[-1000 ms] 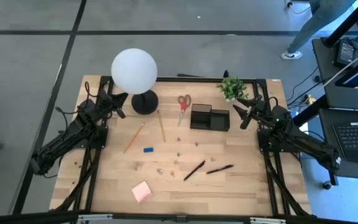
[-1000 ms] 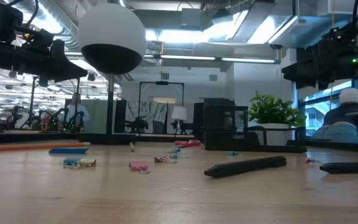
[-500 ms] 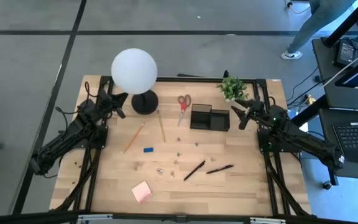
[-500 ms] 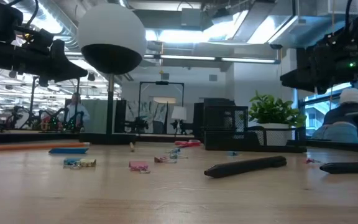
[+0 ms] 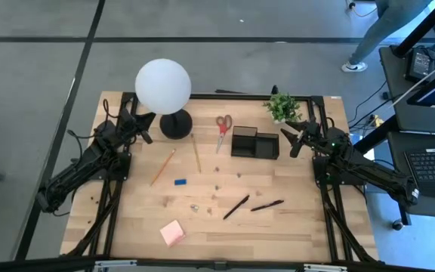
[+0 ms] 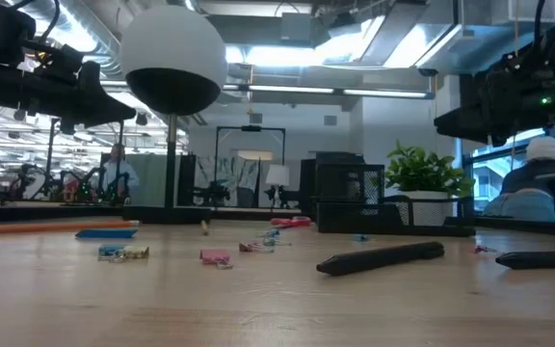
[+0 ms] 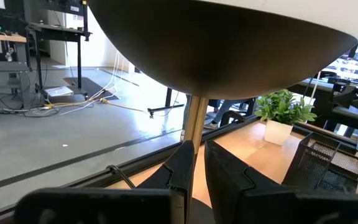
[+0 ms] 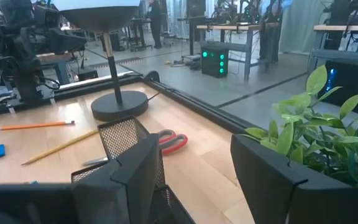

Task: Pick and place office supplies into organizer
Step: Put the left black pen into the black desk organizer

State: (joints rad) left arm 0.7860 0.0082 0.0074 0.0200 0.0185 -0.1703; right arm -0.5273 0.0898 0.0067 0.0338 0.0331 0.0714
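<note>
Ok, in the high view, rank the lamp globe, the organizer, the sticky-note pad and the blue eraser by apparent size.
Largest to smallest:
1. lamp globe, though it sits nearer the overhead camera, which inflates it
2. organizer
3. sticky-note pad
4. blue eraser

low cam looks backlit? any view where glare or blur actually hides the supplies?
Low view: bright ceiling lights leave both arms as silhouettes, but the black pen still reads. High view: even light, soft shadows, nothing hidden. Left wrist view: the lamp shade fills the top. Right wrist view: the plant is clear up close.
</note>
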